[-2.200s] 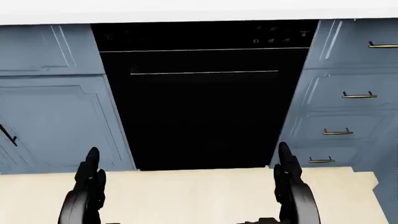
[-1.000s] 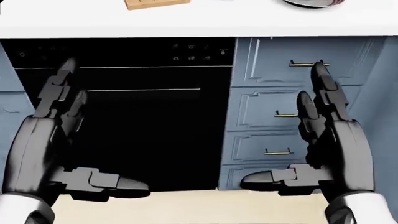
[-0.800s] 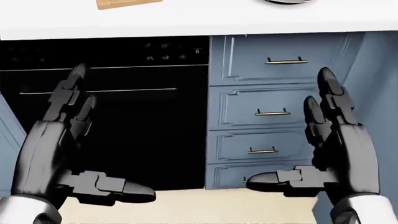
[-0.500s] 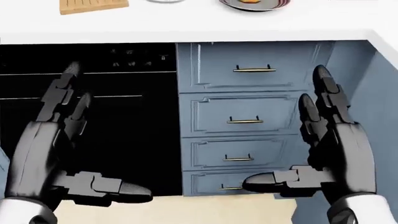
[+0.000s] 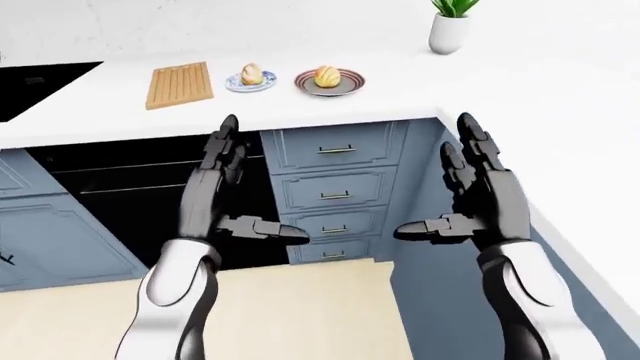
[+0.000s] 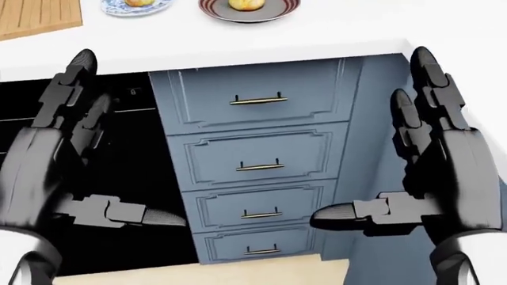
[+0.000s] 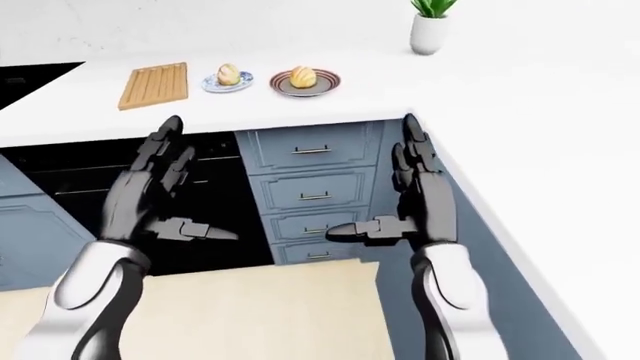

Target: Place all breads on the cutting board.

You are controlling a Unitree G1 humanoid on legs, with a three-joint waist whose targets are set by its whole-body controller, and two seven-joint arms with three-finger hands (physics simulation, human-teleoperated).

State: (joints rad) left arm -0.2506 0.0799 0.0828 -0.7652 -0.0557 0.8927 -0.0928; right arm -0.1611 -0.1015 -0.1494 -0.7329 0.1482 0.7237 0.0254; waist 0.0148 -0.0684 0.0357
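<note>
On the white counter [image 5: 400, 97] near the top of the left-eye view lies a wooden cutting board [image 5: 180, 84]. To its right stand a blue patterned plate [image 5: 238, 84] with a round bread [image 5: 251, 73] and a dark striped plate [image 5: 345, 85] with a second bread [image 5: 328, 76]. Both hands hang below the counter's edge, apart from these things. My left hand [image 5: 262, 180] is open, fingers up and thumb pointing right. Mirroring it, my right hand [image 5: 435, 176] is open. Neither holds anything.
A potted plant [image 5: 449, 26] stands on the counter at the top right. A black cooktop [image 5: 40, 86] is set into the counter left of the board. Below are a black oven front [image 5: 110, 195] and a stack of blue drawers [image 5: 335, 191]. The counter turns a corner down the right side.
The camera has swung right and upward: the oven slid left, the drawers came to the middle, and the board and both plates rose into view. Both hands stay raised and open.
</note>
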